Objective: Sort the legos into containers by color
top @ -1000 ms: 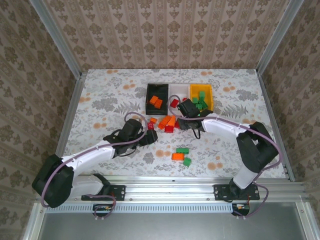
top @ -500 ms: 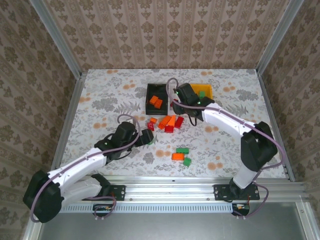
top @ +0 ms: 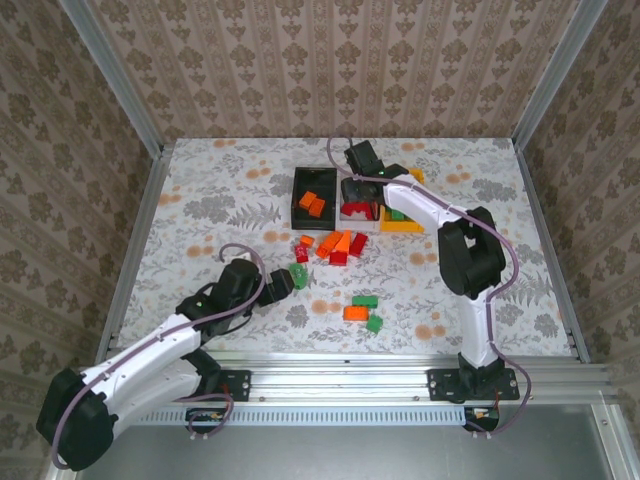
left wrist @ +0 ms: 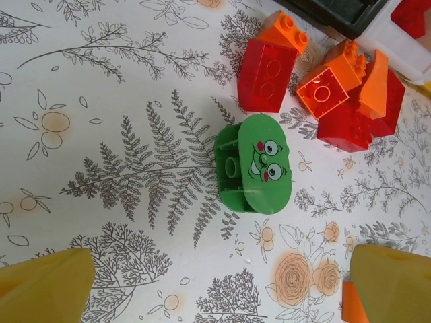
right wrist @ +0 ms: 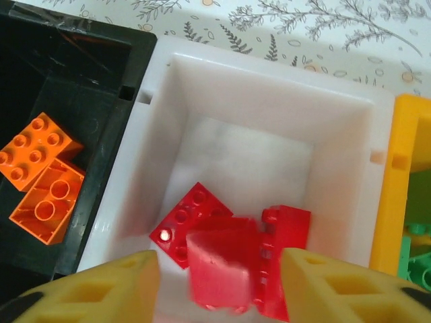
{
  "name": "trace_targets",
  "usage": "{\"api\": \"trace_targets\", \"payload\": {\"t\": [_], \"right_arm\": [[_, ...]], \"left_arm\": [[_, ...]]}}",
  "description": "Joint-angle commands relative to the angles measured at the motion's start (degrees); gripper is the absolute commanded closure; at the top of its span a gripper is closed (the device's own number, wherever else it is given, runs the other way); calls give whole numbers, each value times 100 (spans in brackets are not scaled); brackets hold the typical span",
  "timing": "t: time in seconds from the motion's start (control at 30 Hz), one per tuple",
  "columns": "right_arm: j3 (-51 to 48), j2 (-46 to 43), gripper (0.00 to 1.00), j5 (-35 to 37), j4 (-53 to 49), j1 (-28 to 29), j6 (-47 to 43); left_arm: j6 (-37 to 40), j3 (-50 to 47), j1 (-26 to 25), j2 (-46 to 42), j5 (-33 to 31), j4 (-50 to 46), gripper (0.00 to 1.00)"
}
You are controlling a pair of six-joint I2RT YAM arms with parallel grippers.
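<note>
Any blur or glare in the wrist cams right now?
Right wrist: the lowest red brick is motion-smeared, the studded red brick beside it sharp; faint sheen on the black bin rim. Left wrist: crisp, green face brick in focus, even light, no glare.

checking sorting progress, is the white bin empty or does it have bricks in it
Not empty. The right wrist view shows the white bin holding at least two red bricks.

White arms [top: 150,352], black joints, looping purple cables [top: 240,248] — yellow-tipped tool fingers [left wrist: 44,289].
</note>
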Motion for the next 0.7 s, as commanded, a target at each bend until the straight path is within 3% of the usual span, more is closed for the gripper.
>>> {"api": "trace_targets", "payload": {"t": [0.0, 0.13, 0.4, 0.53, 0.67], "right_arm": [[234, -82, 40, 81, -249, 18, -43], [-225, -654, 39, 217, -121, 162, -37], [-2999, -2435, 40, 617, 509, 1099, 861], [-3764, -2676, 37, 873, 607, 1202, 1385], [-3765, -2395, 33, 636, 650, 1067, 1896]], "left_arm": [[-32, 13, 47, 64, -38, 1, 0], [-9, 16, 70, 247, -31, 243, 0], [-84, -2, 84, 913, 97, 868, 0], [-49, 76, 101, 1206, 209, 966, 0], [-46, 145, 93, 1362, 326, 1067, 0]]}}
